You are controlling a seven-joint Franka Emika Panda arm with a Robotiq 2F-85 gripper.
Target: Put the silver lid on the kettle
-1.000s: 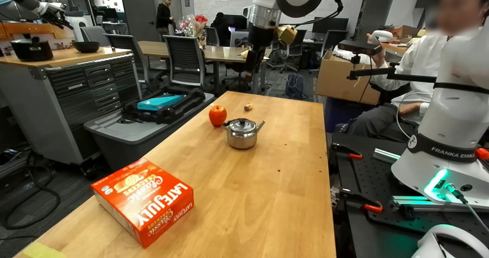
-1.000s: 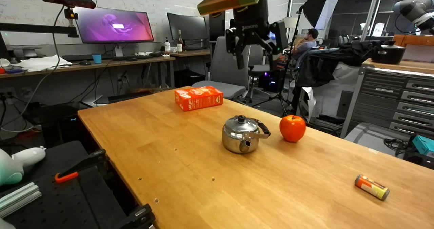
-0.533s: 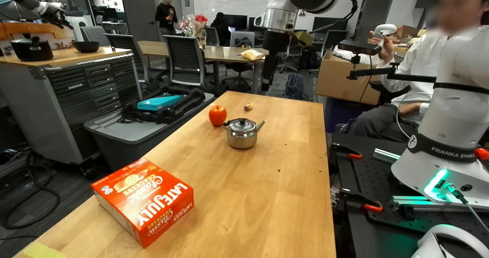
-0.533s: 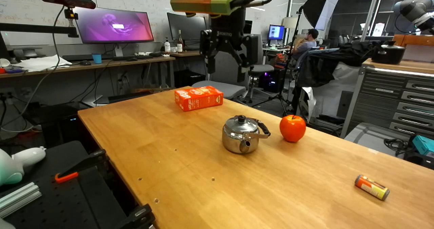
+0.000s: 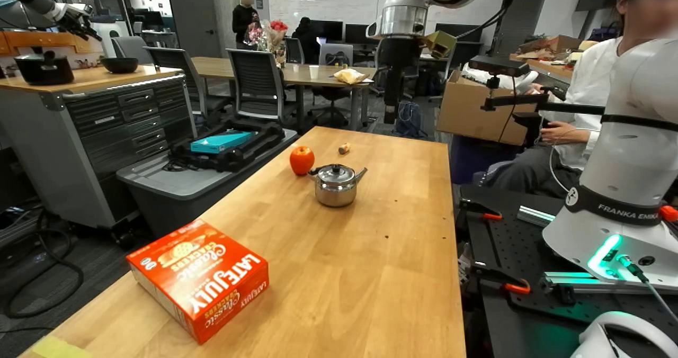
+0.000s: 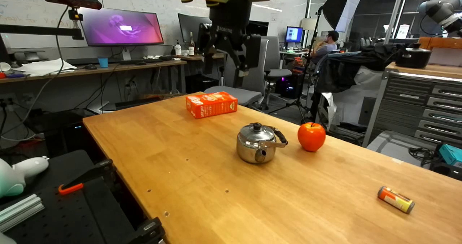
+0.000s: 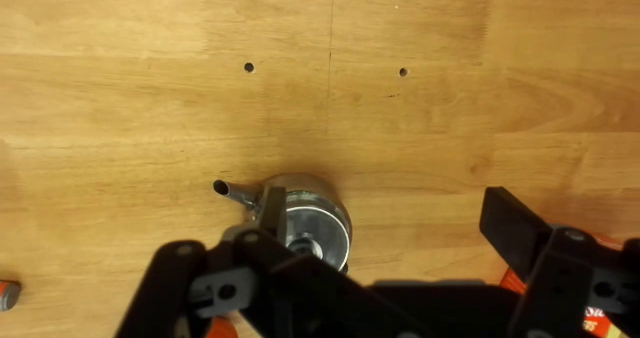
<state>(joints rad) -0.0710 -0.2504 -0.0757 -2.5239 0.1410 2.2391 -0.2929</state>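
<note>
There's the silver lid (image 6: 253,132), sitting on the kettle (image 6: 249,152).
Above the wooden table (image 6: 288,204), the Robotiq gripper (image 7: 385,203) hangs, its fingers (image 7: 511,230) spread well apart.

In an exterior view, see round silver metal lid (image 6: 255,132) on squat silver metal kettle (image 6: 249,149), round red apple (image 6: 311,136) near it at three o'clock.

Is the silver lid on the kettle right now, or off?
On: the silver lid sits level atop the kettle, dark knob upward, in both exterior views.
</note>
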